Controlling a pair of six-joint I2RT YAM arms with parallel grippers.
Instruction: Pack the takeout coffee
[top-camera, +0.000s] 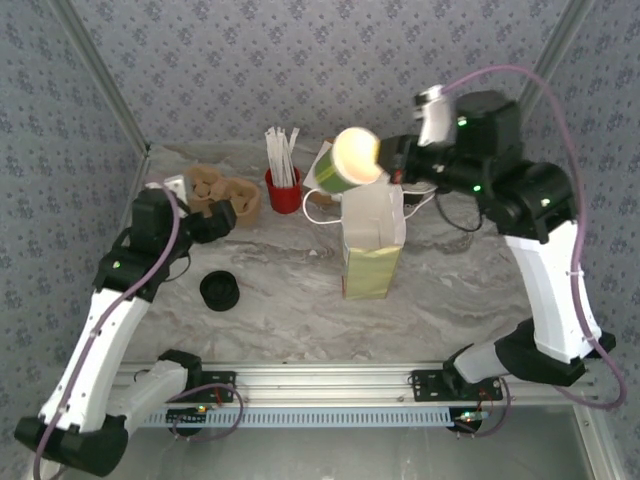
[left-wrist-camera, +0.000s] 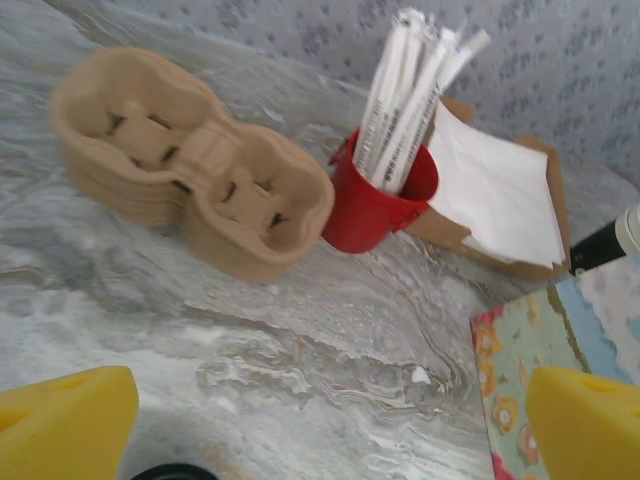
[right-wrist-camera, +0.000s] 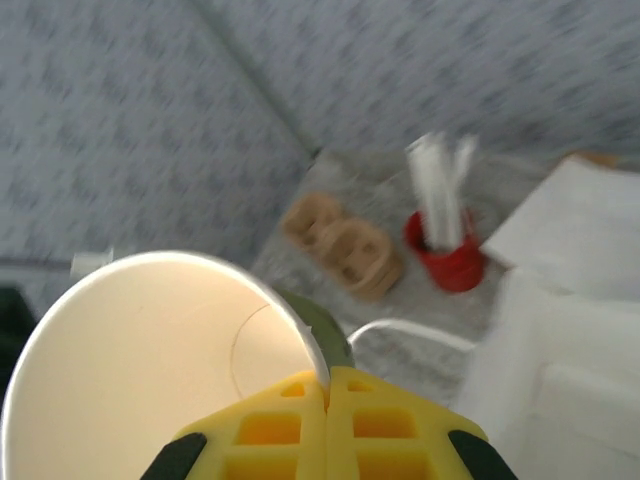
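Risk: right gripper (right-wrist-camera: 327, 400), pinching the tilted lidless green cup (top-camera: 352, 160) by its rim, may clip the paper bag (top-camera: 372, 240) and topple it; left gripper (left-wrist-camera: 325, 440) gapes wide.

This is a robot lab cell dressed as a coffee-shop counter. 2 white-and-black arms (top-camera: 105, 330) are bolted to an aluminium rail (top-camera: 330, 380) at the near edge of a marble-look table (top-camera: 290, 310), with cables (top-camera: 520, 75) trailing. 3 patterned fabric walls (top-camera: 300, 60) box the space in. The props are café stock: moulded cup carriers (left-wrist-camera: 190, 165), a red cup (left-wrist-camera: 370, 205) of wrapped sticks (left-wrist-camera: 415, 90), napkins (left-wrist-camera: 500, 190) and a paper bag (top-camera: 372, 250).
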